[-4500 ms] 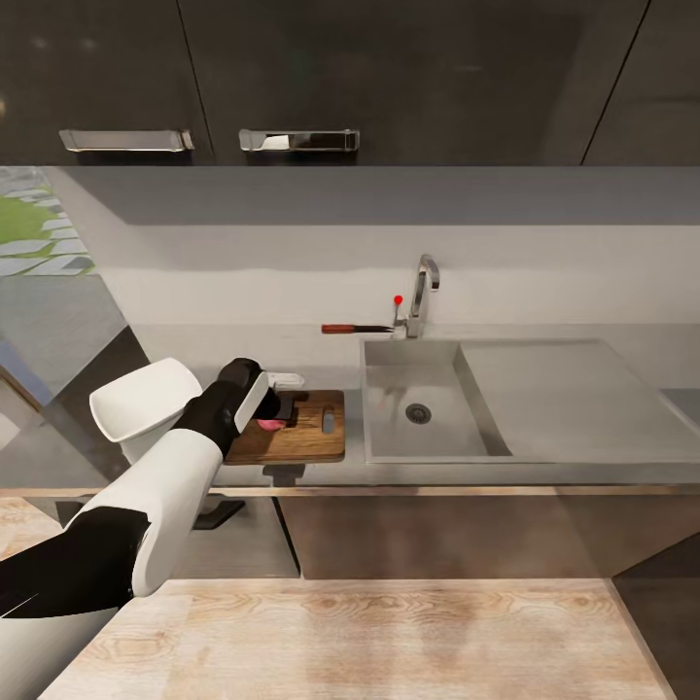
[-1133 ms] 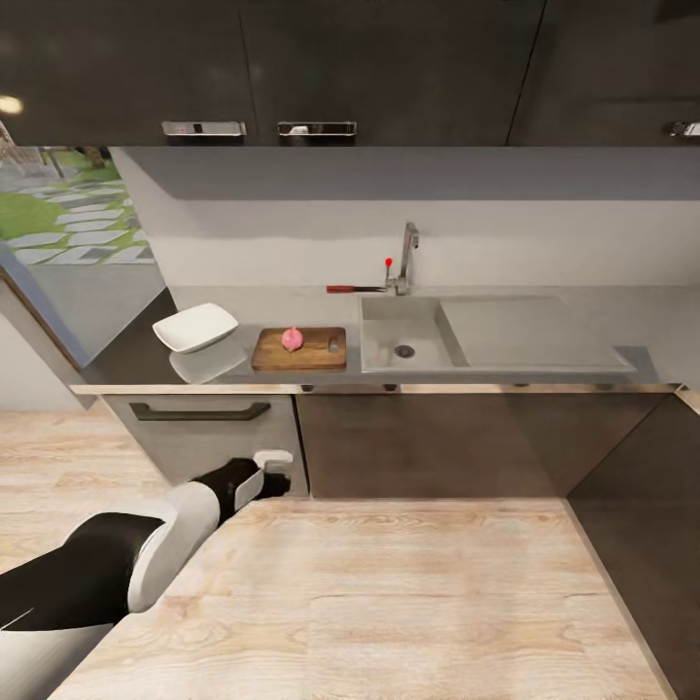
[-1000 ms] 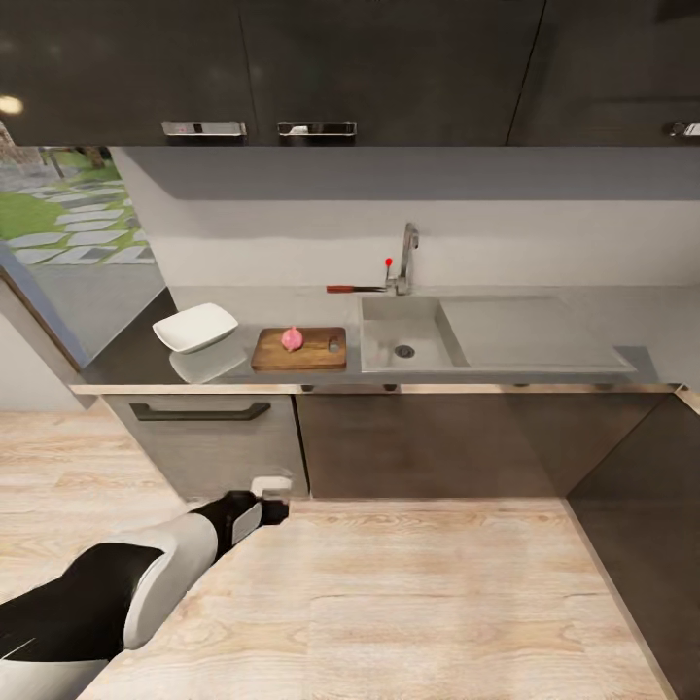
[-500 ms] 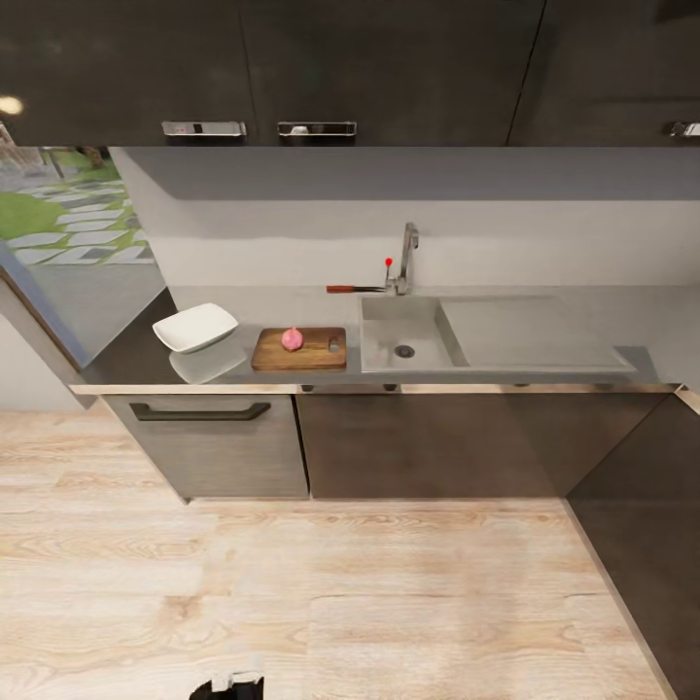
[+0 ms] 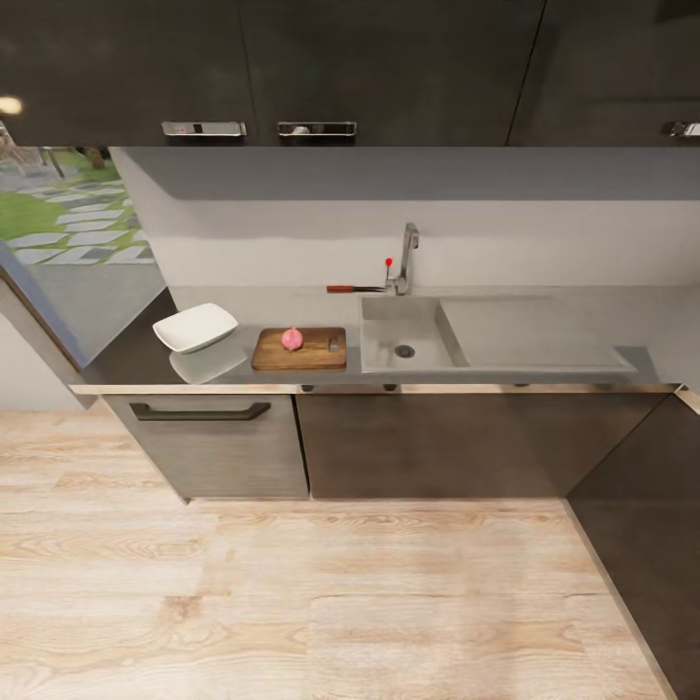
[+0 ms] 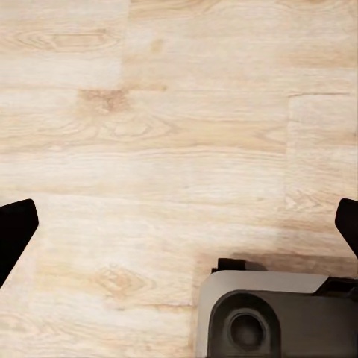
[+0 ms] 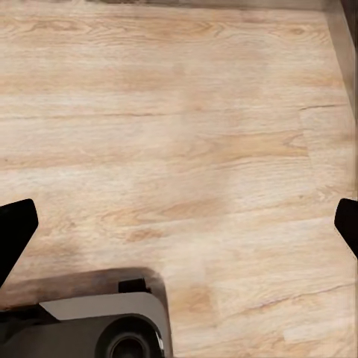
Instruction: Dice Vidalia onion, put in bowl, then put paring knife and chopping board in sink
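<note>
Onion out of basin already: small round pinkish-red Vidalia onion (image 5: 292, 338) sits on the rectangular brown wooden chopping board (image 5: 299, 350), near the board's middle. Board lies flat on the long glossy dark grey desk (image 5: 136, 362), touching or just beside the stainless-steel sink (image 5: 491, 335), slot handle at the sink end.

Small paring knife (image 5: 355, 289), reddish-brown handle, lies on the desk just behind the sink's back rim, beside the curved chrome faucet (image 5: 403, 257). Long axis runs parallel to the back wall, handle end away from the faucet, dark blade pointing toward it. Shallow white square bowl (image 5: 194, 328) stands on the far side of the board from the sink, apart from the board.

Both wrist views look down at pale wood floor (image 5: 331, 603) and part of the robot's grey base. Left gripper (image 6: 179, 227): fingertips wide apart at the frame edges, jaws released, nothing between them. Right gripper (image 7: 179, 224): same, jaws released and empty.

Judgement: the onion-to-board step looks done; the knife pickup is next. Robot stands well back from the desk, so the knife lies well ahead of and above both sets of jaws. Base must close in first. Knife sits behind the sink's board-side corner; which arm is nearer cannot be told from here. A grasp across the handle, square to its long axis, seems the sensible approach.
</note>
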You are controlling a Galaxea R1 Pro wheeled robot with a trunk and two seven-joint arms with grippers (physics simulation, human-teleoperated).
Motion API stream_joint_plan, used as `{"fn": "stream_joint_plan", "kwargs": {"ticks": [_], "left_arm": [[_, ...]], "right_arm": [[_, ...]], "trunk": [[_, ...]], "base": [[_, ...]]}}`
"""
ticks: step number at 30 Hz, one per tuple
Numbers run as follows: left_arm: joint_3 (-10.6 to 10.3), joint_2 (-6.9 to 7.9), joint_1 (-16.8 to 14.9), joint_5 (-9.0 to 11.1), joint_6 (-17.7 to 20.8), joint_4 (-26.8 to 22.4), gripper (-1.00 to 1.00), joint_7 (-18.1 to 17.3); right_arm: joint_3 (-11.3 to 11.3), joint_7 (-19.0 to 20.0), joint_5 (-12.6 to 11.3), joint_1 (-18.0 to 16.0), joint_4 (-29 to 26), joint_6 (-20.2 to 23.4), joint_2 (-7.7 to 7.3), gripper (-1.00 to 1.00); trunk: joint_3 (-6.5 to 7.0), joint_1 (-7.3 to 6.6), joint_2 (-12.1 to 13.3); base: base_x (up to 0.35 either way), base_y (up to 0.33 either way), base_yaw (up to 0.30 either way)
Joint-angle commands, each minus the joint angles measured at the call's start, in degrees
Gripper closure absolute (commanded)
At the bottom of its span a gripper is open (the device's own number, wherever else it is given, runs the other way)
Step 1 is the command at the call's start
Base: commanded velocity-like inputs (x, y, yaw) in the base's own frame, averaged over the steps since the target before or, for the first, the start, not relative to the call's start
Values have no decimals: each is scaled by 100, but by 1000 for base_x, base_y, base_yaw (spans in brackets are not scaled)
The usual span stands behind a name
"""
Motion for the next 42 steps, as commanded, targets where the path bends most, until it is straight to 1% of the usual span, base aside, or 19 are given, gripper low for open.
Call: {"fn": "stream_joint_plan", "kwargs": {"ticks": [1, 4, 6, 8, 11, 12, 13, 15, 17, 19, 23, 28, 30, 32, 34, 36, 37, 39, 42], "left_arm": [[-57, 5, 27, 33, -106, 21, -100, 14], [-57, 26, 135, 33, -579, 18, -100, 27], [-51, 30, 158, 37, -757, 6, -100, 33], [-39, 30, 167, 39, -826, -13, -100, 35], [-7, 1, 172, 38, -757, -36, -100, 39], [0, -18, 172, 36, -642, -56, -100, 38], [3, -60, 173, 34, -394, -169, -100, 37], [4, -83, 173, 32, 68, -587, -100, 37], [-11, -90, 173, 32, 1115, -1408, -100, 33], [-41, -80, 174, 31, 1864, -2012, -100, 11], [-55, -83, 177, 31, 2092, -2243, -100, -4], [-56, -89, 178, 31, 2159, -2528, -100, -2], [-57, -87, 180, 31, 2182, -2959, -100, 5], [-62, -82, 181, 31, 2210, -3632, -100, 8], [-64, -61, 183, 31, 2368, -4308, -100, 9], [-65, -18, 205, 31, 2513, -4811, -100, 10], [-65, -3, 216, 31, 2533, -4918, -100, 10], [-67, 74, 314, 31, 2578, -5336, -100, 10], [-72, 142, 542, 31, 2559, -5704, -100, 10]], "right_arm": [[-9, -29, 34, 3, -107, 104, -2, -100], [-10, -26, 35, 3, -763, 846, -16, -100], [-10, -27, 35, 3, -1216, 1214, -19, -100], [-10, -31, 38, 3, -1547, 1383, -16, -100], [-10, -33, 39, 3, -1741, 1466, -13, -100], [-10, -35, 38, 3, -1769, 1476, -13, -100], [-10, -37, 36, 3, -1798, 1485, -13, -100], [-10, -38, 35, 3, -1814, 1482, -12, -100], [-10, -35, 35, 3, -1822, 1472, -12, -100], [-10, -34, 35, 3, -1820, 1458, -12, -100], [-8, -34, 35, 3, -1817, 1452, -12, -100], [-10, -34, 35, 3, -1782, 1451, -12, -100], [-10, -34, 35, 3, -1772, 1450, -12, -100], [-10, -34, 35, 3, -1764, 1450, -12, -100], [-10, -34, 35, 3, -1758, 1452, -12, -100], [-10, -34, 35, 3, -1756, 1455, -12, -100], [-10, -34, 35, 3, -1756, 1456, -12, -100], [-10, -34, 35, 3, -1752, 1464, -12, -100], [-10, -34, 35, 3, -1750, 1477, -12, -100]], "trunk": [[-8, 4, -10], [-8, 4, -10], [-8, 4, -10], [-8, 4, -10], [-8, 4, -10], [-8, 4, -10], [-8, 4, -10], [-8, 4, -10], [-8, 4, -10], [-8, 4, -10], [-8, 4, -10], [-8, 4, -10], [-8, 4, -10], [-8, 4, -10], [-8, 4, -10], [-8, 4, -10], [-8, 4, -10], [-8, 4, -10], [-8, 4, -10]], "base": [[0, 0, 0], [0, 0, 0], [0, 0, 0], [0, 0, 0], [0, 0, 0], [0, 0, 0], [0, 0, 0], [0, 0, 0], [0, 0, 0], [0, 0, 0], [0, 0, 0], [0, 0, 0], [0, 0, 0], [0, 0, 0], [0, 0, 0], [0, 0, 0], [0, 0, 0], [0, 0, 0], [0, 0, 0]]}}
